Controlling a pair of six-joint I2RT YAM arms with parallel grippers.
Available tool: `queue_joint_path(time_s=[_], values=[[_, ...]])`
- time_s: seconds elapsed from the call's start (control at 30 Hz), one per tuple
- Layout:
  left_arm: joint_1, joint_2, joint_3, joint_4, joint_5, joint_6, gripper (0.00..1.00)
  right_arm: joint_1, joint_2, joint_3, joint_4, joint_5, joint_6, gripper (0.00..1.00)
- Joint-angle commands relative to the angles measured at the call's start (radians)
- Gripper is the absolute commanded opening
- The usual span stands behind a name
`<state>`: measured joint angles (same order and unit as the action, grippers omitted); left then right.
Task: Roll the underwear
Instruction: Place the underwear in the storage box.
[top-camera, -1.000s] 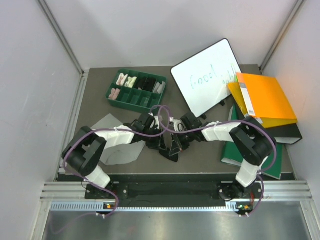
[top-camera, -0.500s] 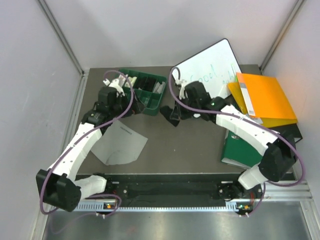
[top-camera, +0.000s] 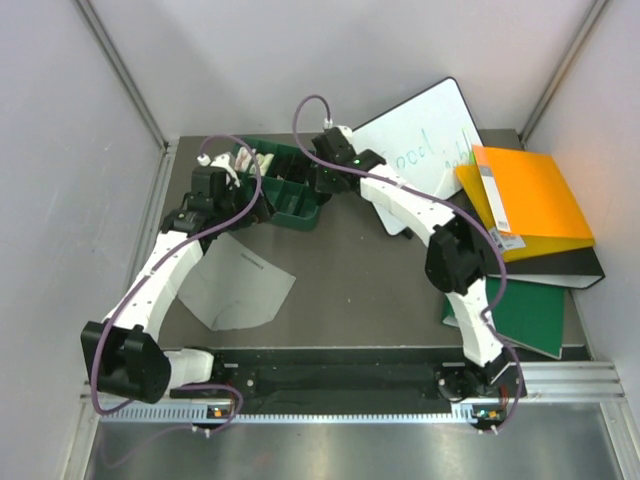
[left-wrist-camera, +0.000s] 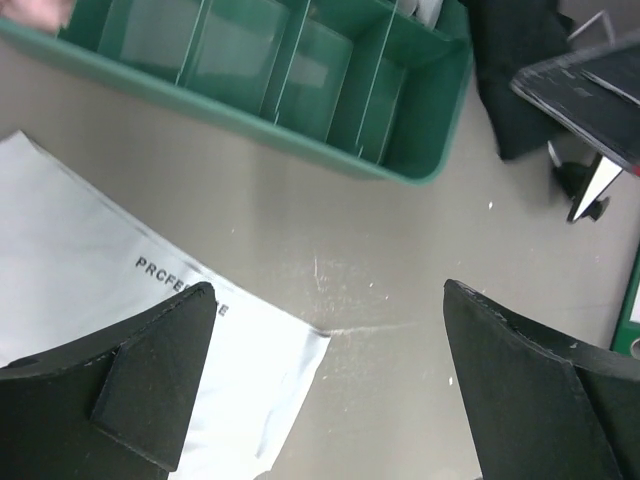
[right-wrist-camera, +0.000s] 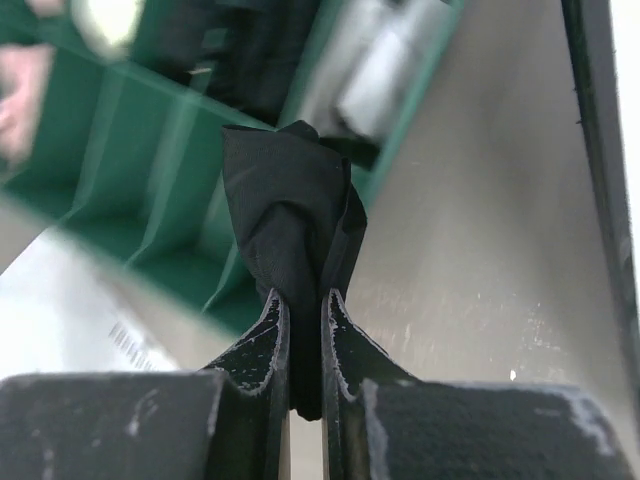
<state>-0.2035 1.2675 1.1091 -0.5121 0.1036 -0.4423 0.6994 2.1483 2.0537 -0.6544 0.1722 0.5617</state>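
Reader: Where is the underwear, and which claw has it?

Describer: It is a single piece. The black underwear (right-wrist-camera: 290, 210), bunched into a tight roll, is pinched between the closed fingers of the right claw (right-wrist-camera: 303, 300). The roll stands up out of the fingertips, with its long axis in line with the fingers. This claw hangs toward the far edge of the desk, over the right end of a green tray (left-wrist-camera: 250, 125) with dividers.

Reader: What does the coming move turn on?

Describer: The roll hangs about over the tray's right-hand rim, with green compartments on one side and bare desk on the other. In my judgement it needs to go a little further over the tray before it is let go. I cannot tell which compartment lies under it. Small cloth rolls (top-camera: 248, 158) fill the tray's far-left slots.

Reader: And the other claw?

Describer: A grey-white sheet (top-camera: 235, 290) lies flat toward the near-left corner and has dark lettering by one edge. The left claw (left-wrist-camera: 327, 295), fingers wide apart and empty, hovers above its far corner, just beside the tray. The left arm is the nearer one to it.

Reader: Is anything in the way?

Describer: A whiteboard (top-camera: 420, 140) lies just right of the right claw. An orange folder (top-camera: 530, 195) sits well apart by the right edge. Both claws are crowded close together at the tray.
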Motion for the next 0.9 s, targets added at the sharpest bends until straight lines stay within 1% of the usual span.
queue_joint_path(time_s=[0.0,0.03,0.13,0.33,0.47,0.57,0.87], values=[[0.006,-0.045,-0.045,0.046,0.007,-0.015,0.99,0.044,0.077,0.16,-0.086,0.194,0.17,0.0],[0.004,-0.046,-0.046,0.041,0.004,-0.015,0.99,0.054,0.091,0.175,-0.093,0.222,0.188,0.0],[0.004,-0.063,-0.049,0.037,0.004,-0.013,0.99,0.063,0.119,0.194,-0.1,0.22,0.259,0.0],[-0.007,-0.117,-0.086,0.069,0.042,-0.026,0.99,0.092,0.16,0.207,-0.106,0.251,0.342,0.0],[-0.013,-0.151,-0.1,0.072,0.019,-0.019,0.99,0.106,0.223,0.284,-0.165,0.245,0.394,0.0],[-0.017,-0.183,-0.111,0.073,0.008,-0.013,0.99,0.117,0.24,0.284,-0.177,0.28,0.435,0.0],[-0.036,-0.244,-0.14,0.086,-0.001,-0.006,0.99,0.127,0.297,0.281,-0.211,0.302,0.535,0.0]])
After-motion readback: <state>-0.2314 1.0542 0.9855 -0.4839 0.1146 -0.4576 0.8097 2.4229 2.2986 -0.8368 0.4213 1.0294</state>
